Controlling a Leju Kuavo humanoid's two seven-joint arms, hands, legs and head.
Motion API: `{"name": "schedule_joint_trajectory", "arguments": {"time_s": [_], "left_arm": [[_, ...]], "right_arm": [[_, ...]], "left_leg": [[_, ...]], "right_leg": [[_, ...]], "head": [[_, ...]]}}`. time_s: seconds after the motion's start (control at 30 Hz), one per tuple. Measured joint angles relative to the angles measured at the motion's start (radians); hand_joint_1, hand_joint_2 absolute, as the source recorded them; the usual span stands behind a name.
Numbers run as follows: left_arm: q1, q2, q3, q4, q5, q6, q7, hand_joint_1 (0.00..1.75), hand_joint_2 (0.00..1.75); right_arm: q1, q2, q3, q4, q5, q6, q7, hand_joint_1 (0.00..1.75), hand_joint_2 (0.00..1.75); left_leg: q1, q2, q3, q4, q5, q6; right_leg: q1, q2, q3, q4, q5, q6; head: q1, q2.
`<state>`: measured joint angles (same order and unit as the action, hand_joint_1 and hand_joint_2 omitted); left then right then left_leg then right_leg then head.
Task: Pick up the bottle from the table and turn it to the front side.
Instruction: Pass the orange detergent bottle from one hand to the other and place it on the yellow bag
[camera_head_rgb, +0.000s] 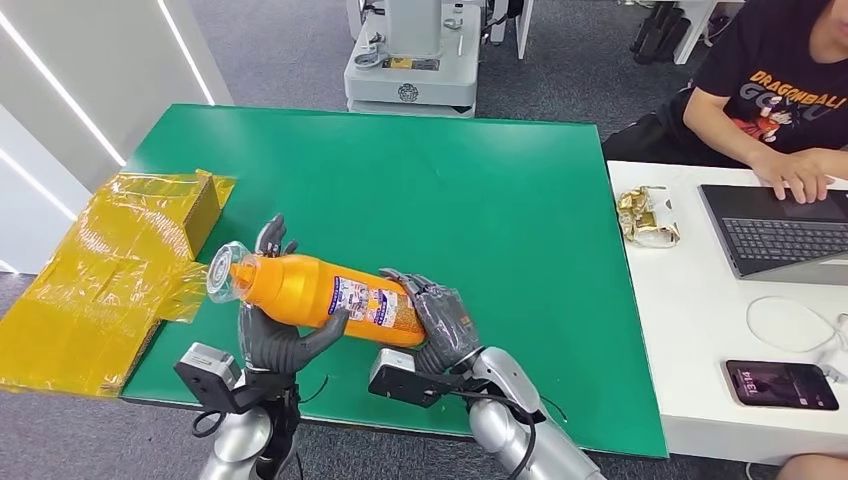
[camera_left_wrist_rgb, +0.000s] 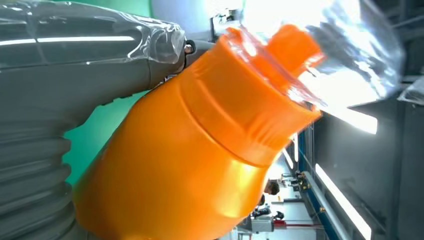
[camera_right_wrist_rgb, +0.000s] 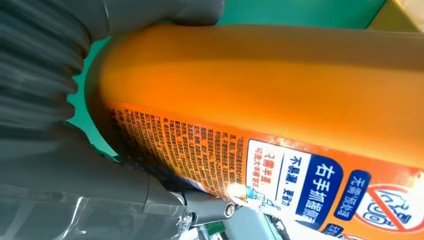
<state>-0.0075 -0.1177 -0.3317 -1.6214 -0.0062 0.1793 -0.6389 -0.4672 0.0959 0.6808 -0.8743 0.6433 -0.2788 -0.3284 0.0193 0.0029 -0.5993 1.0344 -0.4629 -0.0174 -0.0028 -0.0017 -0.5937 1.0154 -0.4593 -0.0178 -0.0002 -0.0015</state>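
Your orange plastic bottle (camera_head_rgb: 320, 290) lies sideways above the green table (camera_head_rgb: 480, 220); left robot hand (camera_head_rgb: 275, 335) grips the neck end, right robot hand (camera_head_rgb: 440, 325) grips the base (label partly up).

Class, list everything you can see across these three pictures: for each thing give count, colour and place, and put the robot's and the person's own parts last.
bottle: one, orange, clear cap, held sideways above table
table: one, green, centre
cardboard box: one, yellow-wrapped, table's left edge
desk: one, white, right
laptop: one, grey, on desk
phone: one, black, on desk
wrapper: one, gold, on desk
person's hand: one, on laptop
left hand: grey, holds bottle's neck end
right hand: grey, holds bottle's base
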Motion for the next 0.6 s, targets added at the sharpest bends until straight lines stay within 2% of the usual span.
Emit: {"name": "schedule_joint_trajectory", "arguments": {"time_s": [0.33, 0.37, 0.47, 0.5, 0.6], "left_arm": [[-0.023, 0.015, 0.010, -0.015, -0.020, 0.022, -0.001, 0.00, 1.75], [-0.027, 0.016, 0.009, -0.015, -0.018, 0.021, 0.000, 0.31, 1.75], [-0.041, 0.020, 0.007, -0.015, -0.011, 0.009, 0.005, 1.61, 1.75], [-0.046, 0.022, 0.004, -0.014, -0.010, 0.004, 0.007, 1.73, 1.75], [-0.057, 0.025, -0.010, -0.014, -0.008, 0.000, 0.014, 1.75, 1.75]], "right_arm": [[-0.035, 0.014, 0.011, 0.018, -0.011, 0.019, -0.002, 1.75, 1.75], [-0.038, 0.015, 0.011, 0.020, -0.015, 0.020, -0.003, 1.75, 1.75], [-0.049, 0.020, 0.012, 0.029, -0.025, 0.020, -0.004, 1.75, 1.75], [-0.053, 0.021, 0.013, 0.033, -0.028, 0.019, -0.005, 1.75, 1.75], [-0.065, 0.023, 0.013, 0.046, -0.038, 0.014, -0.009, 1.75, 1.75]], "left_leg": [[0.000, 0.000, 0.000, 0.000, 0.000, 0.000], [0.000, 0.000, 0.000, 0.000, 0.000, 0.000], [0.000, 0.000, 0.000, 0.000, 0.000, 0.000], [0.000, 0.000, 0.000, 0.000, 0.000, 0.000], [0.000, 0.000, 0.000, 0.000, 0.000, 0.000]], "right_leg": [[0.000, 0.000, 0.000, 0.000, 0.000, 0.000], [0.000, 0.000, 0.000, 0.000, 0.000, 0.000], [0.000, 0.000, 0.000, 0.000, 0.000, 0.000], [0.000, 0.000, 0.000, 0.000, 0.000, 0.000], [0.000, 0.000, 0.000, 0.000, 0.000, 0.000]], "head": [[0.000, 0.000], [0.000, 0.000], [0.000, 0.000], [0.000, 0.000], [0.000, 0.000]]}}
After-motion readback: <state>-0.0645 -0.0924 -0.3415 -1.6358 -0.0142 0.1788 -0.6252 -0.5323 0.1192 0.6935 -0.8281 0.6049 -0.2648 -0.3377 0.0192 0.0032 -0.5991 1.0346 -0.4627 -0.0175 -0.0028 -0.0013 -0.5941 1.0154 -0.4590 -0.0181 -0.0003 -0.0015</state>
